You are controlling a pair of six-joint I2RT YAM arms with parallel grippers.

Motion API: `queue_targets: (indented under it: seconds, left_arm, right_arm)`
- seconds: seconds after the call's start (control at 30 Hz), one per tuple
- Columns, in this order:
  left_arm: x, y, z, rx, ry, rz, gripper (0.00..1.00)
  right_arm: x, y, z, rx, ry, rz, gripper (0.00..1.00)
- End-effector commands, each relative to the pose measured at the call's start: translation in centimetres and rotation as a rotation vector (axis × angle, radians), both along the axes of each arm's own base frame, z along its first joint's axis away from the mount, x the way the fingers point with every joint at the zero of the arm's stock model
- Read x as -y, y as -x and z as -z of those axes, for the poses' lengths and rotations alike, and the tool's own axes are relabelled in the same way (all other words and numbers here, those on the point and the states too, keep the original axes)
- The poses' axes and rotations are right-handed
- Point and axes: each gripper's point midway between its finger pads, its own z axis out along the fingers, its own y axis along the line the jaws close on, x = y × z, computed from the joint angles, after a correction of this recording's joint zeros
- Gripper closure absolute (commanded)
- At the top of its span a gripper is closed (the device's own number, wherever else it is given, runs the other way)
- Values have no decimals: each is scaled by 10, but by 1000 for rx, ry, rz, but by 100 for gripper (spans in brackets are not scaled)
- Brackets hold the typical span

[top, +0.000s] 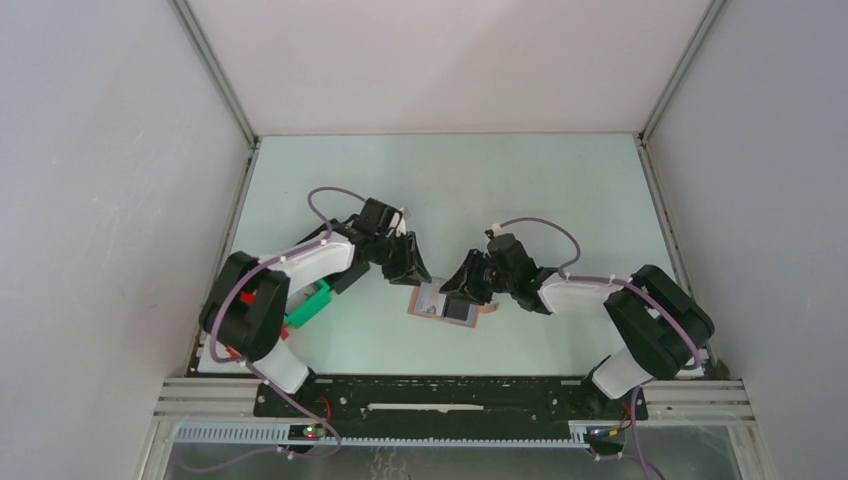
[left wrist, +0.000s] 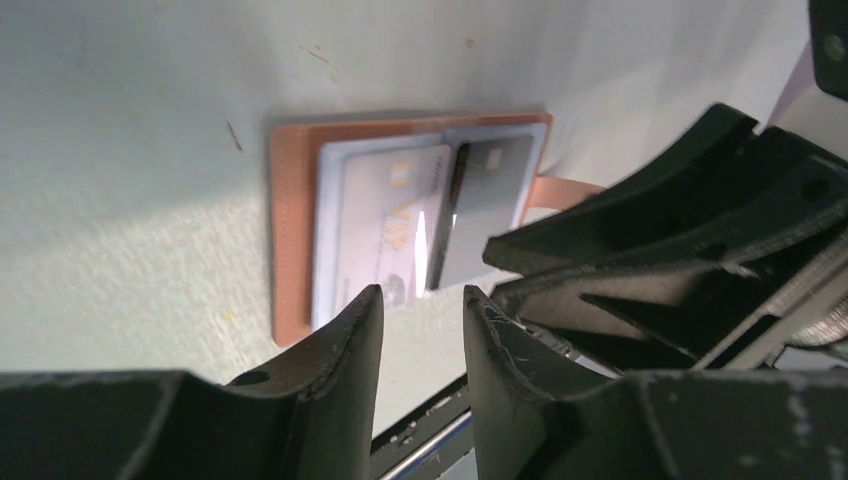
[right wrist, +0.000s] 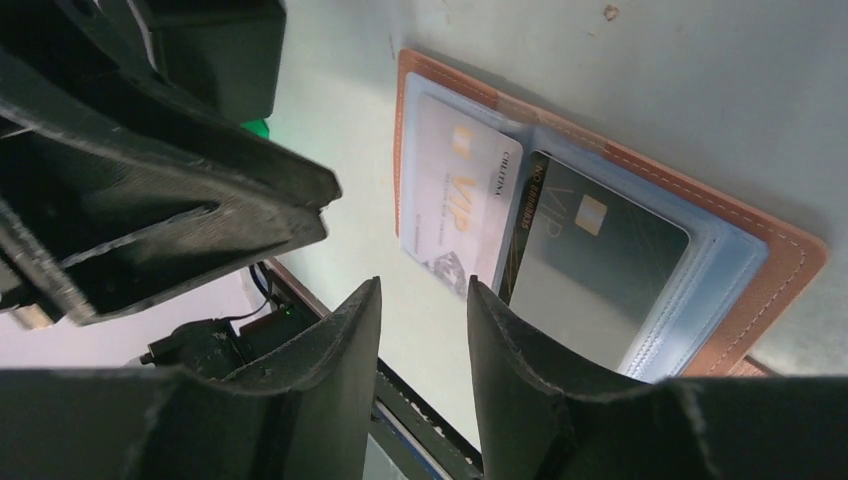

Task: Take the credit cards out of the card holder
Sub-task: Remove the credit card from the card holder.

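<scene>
Left pincer [left wrist: 422, 292]: fingers a narrow gap apart, nothing between them; hangs over the far edge of the open holder.
Right pincer [right wrist: 424, 285]: likewise slightly parted and empty; poised low over the same edge, tip to tip with the left one.
Card holder [left wrist: 290, 230]: lies spread open, inside up, flat on the bench [top: 500, 180] just in front of both pincers, midway between the arms.
Pale card [right wrist: 455, 195]: on one half of the holder, within its outline.
Black card [right wrist: 600, 270]: on the other half, under a clear bluish sleeve.
Progress: holder is open, so the cards are reachable; neither card is out and none lies on the bare bench. Both extractions left, by my reading.
Top view only: shows the two arms converging on the holder and a green bin [top: 310, 305] beside the left arm; the pale and black cards can be told apart there.
Left wrist and top view: closing tab [left wrist: 560, 190] sticking out from the holder's right edge.
Right wrist only: sleeve stitching and card print; cannot tell whether the pale card is tucked in a pocket or loose on top.
</scene>
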Motion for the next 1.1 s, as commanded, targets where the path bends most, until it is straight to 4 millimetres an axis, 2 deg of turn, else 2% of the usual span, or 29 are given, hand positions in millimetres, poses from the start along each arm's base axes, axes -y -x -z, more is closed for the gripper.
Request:
queue_targets:
  seconds: [0.0,0.27,0.53,0.77,1.0,1.07]
  left_arm:
    - [5,-1,26,-42,15,-6,61]
    - [-7,8,68,-124,-72,-28,63]
    - [-15,18,90,-172,-115,-30,63]
    - [-14,19,92,-176,-107,-25,63]
    - [-16,22,96,-186,-118,-30,64]
    - [-15,21,93,-185,-106,-40,64]
  right_arm:
    - [-3,-6,3,-46,-25,46,54]
    - [-3,-9,22,-113,-22,77,54]
    - [8,-8,44,-180,46,150,56]
    - [-7,-11,36,-169,-50,136,73]
    - [4,-11,32,-141,-52,164,99]
    - [9,-9,32,-136,-55,165,100]
